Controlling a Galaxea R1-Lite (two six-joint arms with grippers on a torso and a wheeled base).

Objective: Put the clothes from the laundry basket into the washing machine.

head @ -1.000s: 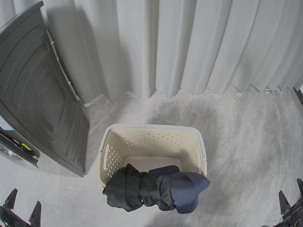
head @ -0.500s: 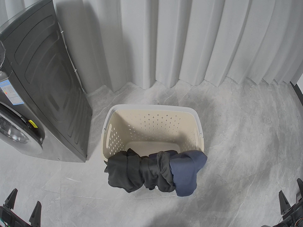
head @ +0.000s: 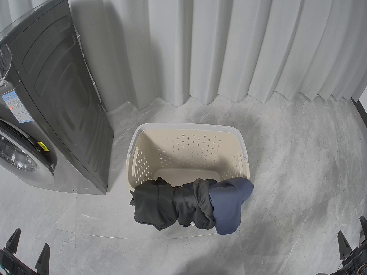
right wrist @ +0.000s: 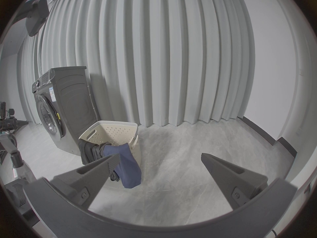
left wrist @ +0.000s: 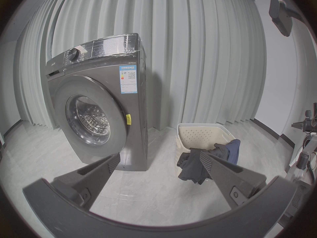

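One laundry basket (head: 187,126); black garment (head: 158,207), navy garment (head: 229,209) over near rim; one washing machine (head: 57,96); left gripper (left wrist: 158,155), right gripper (right wrist: 159,155) spread

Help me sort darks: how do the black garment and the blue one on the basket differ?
The black garment is bunched into twisted folds; the blue garment hangs smoother. The black garment covers more rim than the blue garment. The black garment lies nearer the washing machine than the blue garment. Both drape over the near rim of the basket.
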